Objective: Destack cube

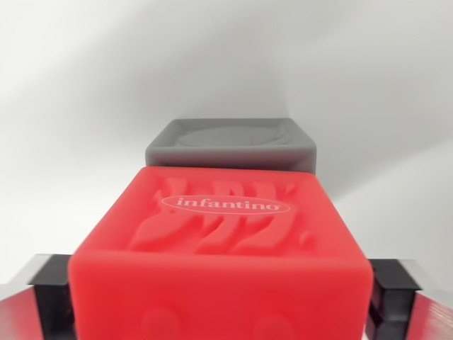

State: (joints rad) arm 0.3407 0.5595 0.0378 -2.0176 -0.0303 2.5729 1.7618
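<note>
A red soft cube (226, 241) with raised shapes and the word "infantino" on its top face fills the lower middle of the wrist view. My gripper (221, 301) is shut on it: the black left pad (51, 297) and the right pad (391, 297) press flush against its two sides. Just beyond it a grey cube (233, 144) with a recessed top rests on the white surface, its lower part hidden by the red cube. Whether the two cubes touch cannot be told.
A plain white surface (85, 92) surrounds both cubes, with soft shadows to the right of the grey cube. Nothing else is in view.
</note>
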